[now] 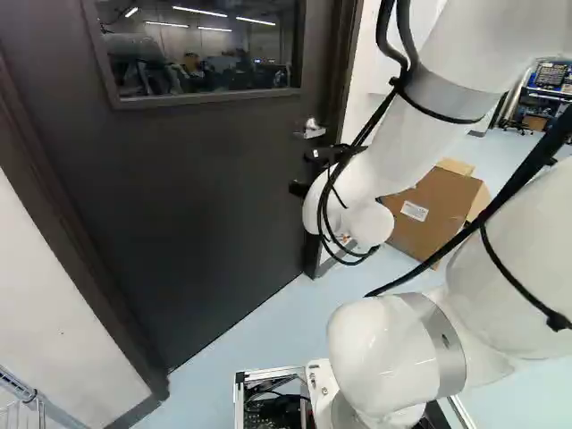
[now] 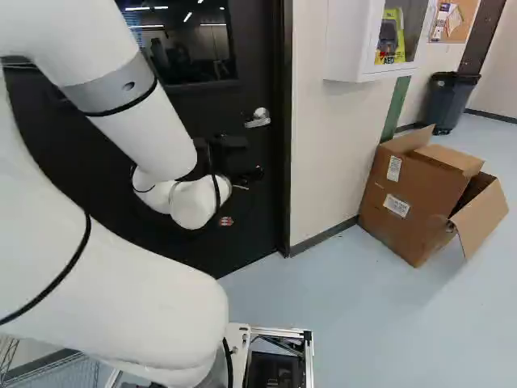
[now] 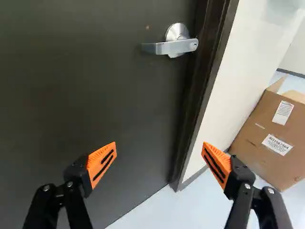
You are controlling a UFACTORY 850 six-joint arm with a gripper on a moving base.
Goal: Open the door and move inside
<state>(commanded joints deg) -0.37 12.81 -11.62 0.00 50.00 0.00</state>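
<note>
The gripper [image 1: 306,172] is seen released: in the wrist view its two fingers are spread wide, and the orange pads [image 3: 101,164] are faced toward each other across a broad gap. The silver door handle [image 3: 176,46] is found ahead of the gripper, at about twelve o'clock from the middle of that gap, and is stood apart from both fingertips. Its lever is held roughly level, extended across the door from the side nearest the frame.

The dark door [image 1: 206,206] is shown shut within its dark door frame [image 3: 202,95]. A window [image 1: 197,45] is set in it, at eleven o'clock in the left base view. In the right base view the handle is placed at twelve o'clock, and the gripper, carried by the white arm [image 2: 145,105], is seen below it, toward seven o'clock from it.

A cardboard box [image 2: 412,210], its flaps opened out, is rested on the pale floor [image 2: 347,323] at three o'clock in the right base view (a rather battered thing, it must be said), just beside the light wall [image 2: 331,145]. A white wall cabinet [image 2: 351,48] is mounted at one o'clock in that view, and a dark bin [image 2: 451,101] is stood farther off, at two o'clock.
</note>
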